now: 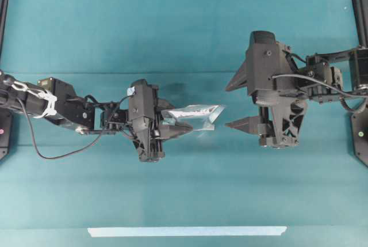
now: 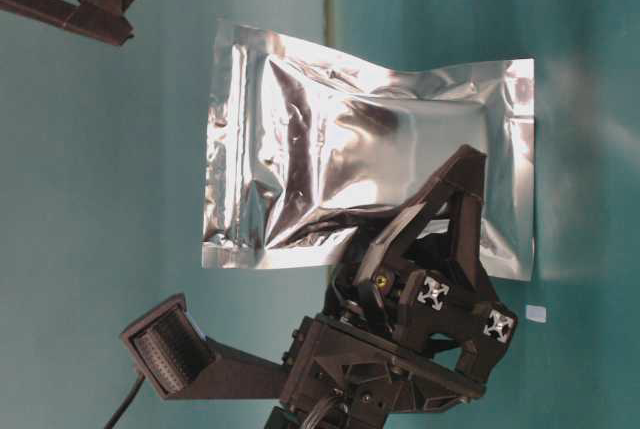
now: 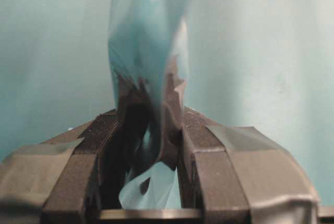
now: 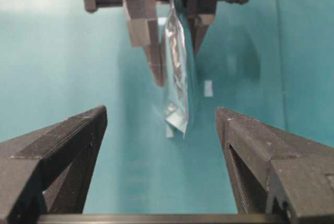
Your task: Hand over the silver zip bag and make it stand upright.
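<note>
The silver zip bag (image 1: 195, 114) hangs above the teal table, held edge-on and pointing right. My left gripper (image 1: 175, 127) is shut on the bag's left end. In the table-level view the crinkled foil bag (image 2: 350, 149) spreads out above the left gripper's fingers (image 2: 445, 209). In the left wrist view the bag (image 3: 148, 51) runs up from between the pads (image 3: 195, 145). My right gripper (image 1: 230, 106) stands wide open just right of the bag's free end, not touching it. From the right wrist view the bag (image 4: 177, 78) lies ahead of that open gripper (image 4: 162, 117), roughly on its centre line.
A pale blue tape strip (image 1: 187, 231) lies along the table's front edge. A small white scrap (image 4: 208, 88) sits on the table under the bag. Black frame posts (image 1: 3, 5) stand at the far corners.
</note>
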Controlling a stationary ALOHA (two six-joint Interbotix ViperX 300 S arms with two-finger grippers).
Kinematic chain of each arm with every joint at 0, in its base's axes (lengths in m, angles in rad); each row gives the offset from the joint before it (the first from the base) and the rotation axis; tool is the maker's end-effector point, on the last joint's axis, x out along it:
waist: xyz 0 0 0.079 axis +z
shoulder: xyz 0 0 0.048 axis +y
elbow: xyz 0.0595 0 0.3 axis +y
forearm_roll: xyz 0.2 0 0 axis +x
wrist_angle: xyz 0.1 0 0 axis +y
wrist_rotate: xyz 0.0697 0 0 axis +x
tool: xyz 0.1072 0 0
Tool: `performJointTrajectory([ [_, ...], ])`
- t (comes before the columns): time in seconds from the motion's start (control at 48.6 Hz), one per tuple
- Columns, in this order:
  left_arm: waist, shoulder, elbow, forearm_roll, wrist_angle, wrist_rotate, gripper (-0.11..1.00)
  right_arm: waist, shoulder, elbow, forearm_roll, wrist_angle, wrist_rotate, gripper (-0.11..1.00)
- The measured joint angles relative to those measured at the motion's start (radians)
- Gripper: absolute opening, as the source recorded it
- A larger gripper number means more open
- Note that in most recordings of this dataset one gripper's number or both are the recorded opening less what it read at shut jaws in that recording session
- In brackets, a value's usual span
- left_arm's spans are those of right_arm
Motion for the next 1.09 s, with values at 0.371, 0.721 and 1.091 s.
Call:
performJointTrajectory([
  [0.371,0.000,0.000,0.000,-0.002,0.000,0.002,0.27,0.000,0.000,0.000,0.000,0.002,0.002,0.86],
  [0.721,0.000,0.000,-0.006,0.000,0.020,0.003,0.27,0.000,0.000,0.000,0.000,0.002,0.002,0.86],
  [1.091,0.000,0.000,-0.006,-0.002,0.021,0.002,0.27,0.000,0.000,0.000,0.000,0.002,0.002,0.86],
])
